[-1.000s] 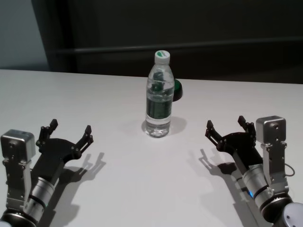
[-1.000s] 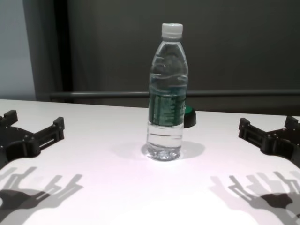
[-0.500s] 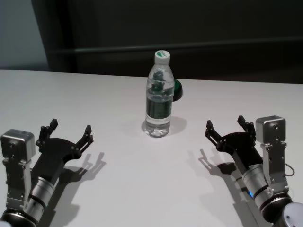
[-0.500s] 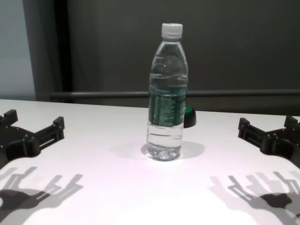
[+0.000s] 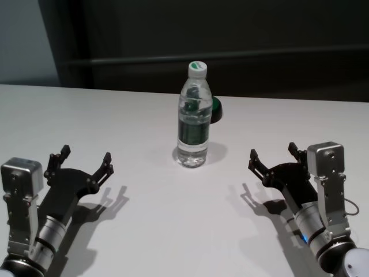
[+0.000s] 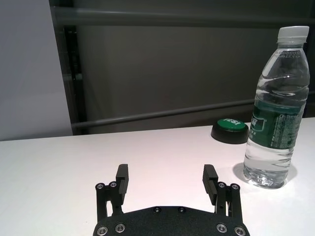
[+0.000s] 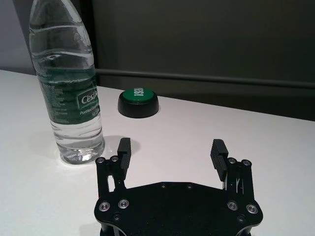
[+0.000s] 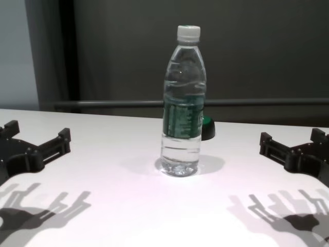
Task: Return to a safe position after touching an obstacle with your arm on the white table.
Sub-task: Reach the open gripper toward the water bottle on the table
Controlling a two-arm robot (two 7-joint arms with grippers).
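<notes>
Since nothing's being held, both arms sit low near the front of the desk [image 5: 173,231], one on each side. My guess is that's the pulled-back safe pose. The left end effector [image 5: 85,162] is spread wide and empty, and so is the right end effector [image 5: 273,158]. Between them but farther back, well apart from both, the bottle [image 5: 194,115] stands upright: clear, part-full, white cap, dark green label. Just behind it sits a button [image 5: 215,110] with a green top.
</notes>
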